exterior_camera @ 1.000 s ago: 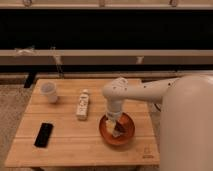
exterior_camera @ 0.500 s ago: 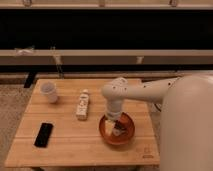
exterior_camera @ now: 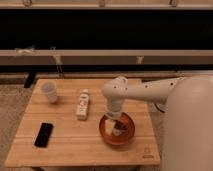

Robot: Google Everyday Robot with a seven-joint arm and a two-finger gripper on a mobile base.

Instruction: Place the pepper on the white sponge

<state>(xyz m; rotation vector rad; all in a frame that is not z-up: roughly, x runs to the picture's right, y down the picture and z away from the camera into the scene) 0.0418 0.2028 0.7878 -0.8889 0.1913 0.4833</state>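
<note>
The orange-red bowl [exterior_camera: 118, 137] sits at the front right of the wooden table [exterior_camera: 65, 145]. Inside it lies the white sponge [exterior_camera: 109, 127], partly covered by the arm. My gripper [exterior_camera: 116, 126] reaches down into the bowl, right over the sponge. A small dark shape at the gripper's tip may be the pepper; I cannot make it out for sure.
A white cup [exterior_camera: 49, 92] stands at the back left. A long white remote-like bar [exterior_camera: 82, 105] lies in the middle. A flat black phone [exterior_camera: 43, 134] lies at the front left. My white arm [exterior_camera: 150, 90] comes in from the right.
The gripper has risen slightly; otherwise the arm and the objects hold the same places.
</note>
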